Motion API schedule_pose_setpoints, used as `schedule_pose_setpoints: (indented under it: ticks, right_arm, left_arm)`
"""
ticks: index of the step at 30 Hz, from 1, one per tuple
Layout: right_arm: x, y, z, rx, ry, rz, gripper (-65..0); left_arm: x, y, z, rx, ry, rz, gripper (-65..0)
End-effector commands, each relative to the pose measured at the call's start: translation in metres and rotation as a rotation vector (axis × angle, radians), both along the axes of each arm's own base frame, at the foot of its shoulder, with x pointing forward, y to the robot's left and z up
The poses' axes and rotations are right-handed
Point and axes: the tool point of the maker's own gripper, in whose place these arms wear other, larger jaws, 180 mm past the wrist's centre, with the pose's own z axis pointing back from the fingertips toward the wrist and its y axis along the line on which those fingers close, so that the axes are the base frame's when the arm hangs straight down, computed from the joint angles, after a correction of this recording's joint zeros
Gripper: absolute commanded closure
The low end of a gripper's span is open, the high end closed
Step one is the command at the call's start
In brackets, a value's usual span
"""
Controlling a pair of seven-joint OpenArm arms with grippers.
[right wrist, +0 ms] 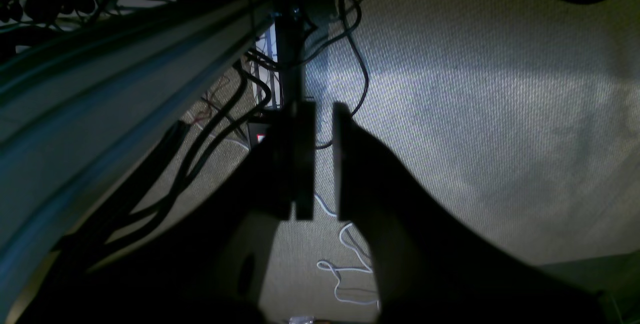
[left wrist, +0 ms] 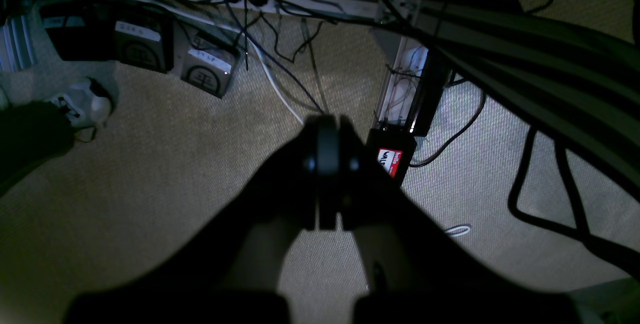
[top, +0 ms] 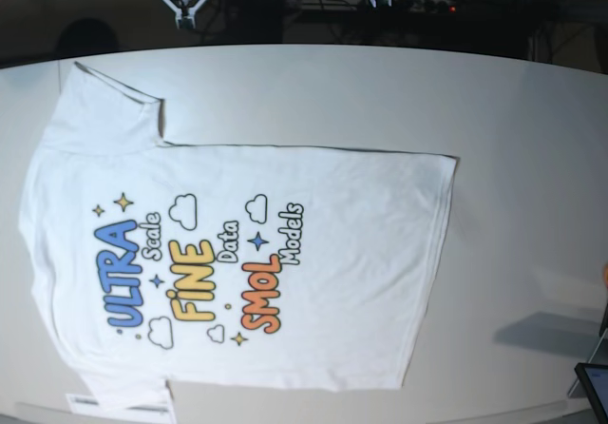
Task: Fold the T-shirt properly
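Base view cuts off the T-shirt [top: 285,272] at bottom left.

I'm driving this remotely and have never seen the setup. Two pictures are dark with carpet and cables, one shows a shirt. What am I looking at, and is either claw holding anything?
The dark pictures come from cameras mounted on each arm's wrist, looking past its claw at the carpet and cables under the table. The left claw is shut on nothing. The right claw has a narrow gap between its fingers, also empty. The bright picture is the base view, looking down at the white table. The T-shirt lies spread flat there, print side up, not yet folded. Both claws show at the top edge of that view.
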Motion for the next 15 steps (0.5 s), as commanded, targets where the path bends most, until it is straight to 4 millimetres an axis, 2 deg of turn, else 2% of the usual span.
schedule_pose_setpoints:
  ticks: [1, 5, 7, 10, 15]
  right_arm:
    - [0.0, 0.0, 0.0, 0.002, -0.007, -0.002, -6.4]
    - [-0.004, -0.001, 0.0, 0.001, 0.001, -0.002, -6.4]
    - [-0.015, -0.003, 0.001, -0.002, 0.015, -0.003, -6.4]
    - [-0.04, -0.023, 0.002, -0.033, 0.047, 0.001, -6.4]
    - [-0.08, -0.045, 0.014, -0.065, 0.047, 0.011, -6.4]
  left_arm:
    - [-0.004, 0.001, 0.001, 0.003, 0.001, 0.001, 0.0]
    - [-0.008, 0.001, 0.001, 0.003, 0.007, 0.002, 0.0]
    - [-0.018, 0.004, 0.002, 0.007, 0.02, -0.007, 0.0]
    - [-0.023, 0.025, 0.011, 0.049, -0.046, -0.026, 0.0]
    - [-0.043, 0.057, 0.039, 0.117, -0.188, -0.076, 0.0]
